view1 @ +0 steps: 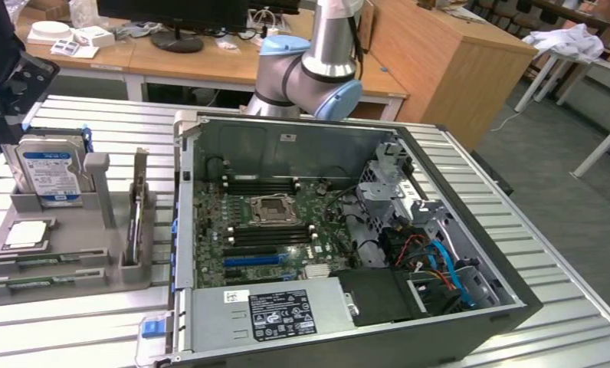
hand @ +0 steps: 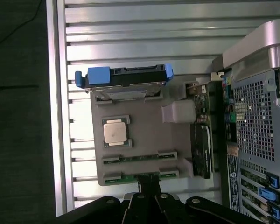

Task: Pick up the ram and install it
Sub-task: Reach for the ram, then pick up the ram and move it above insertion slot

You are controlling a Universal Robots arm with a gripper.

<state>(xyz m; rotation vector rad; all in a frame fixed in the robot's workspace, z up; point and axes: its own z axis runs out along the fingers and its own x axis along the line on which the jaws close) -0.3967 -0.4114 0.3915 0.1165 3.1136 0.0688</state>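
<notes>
While the gripper hangs over the gray tray, fingers shut and empty, the ram stands on edge in the tray's end slot; its long axis follows that end edge.

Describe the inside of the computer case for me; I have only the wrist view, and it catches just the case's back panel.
Observer: The case lies on its side with the cover off, and the motherboard faces up.
Operator: Find the memory slots.
Observer: Long black slots run on both sides of the processor socket; they look empty.
Operator: Place the arm's base for me.
Observer: Its blue-capped joint stands just beyond the case's far wall in the exterior view.
</notes>
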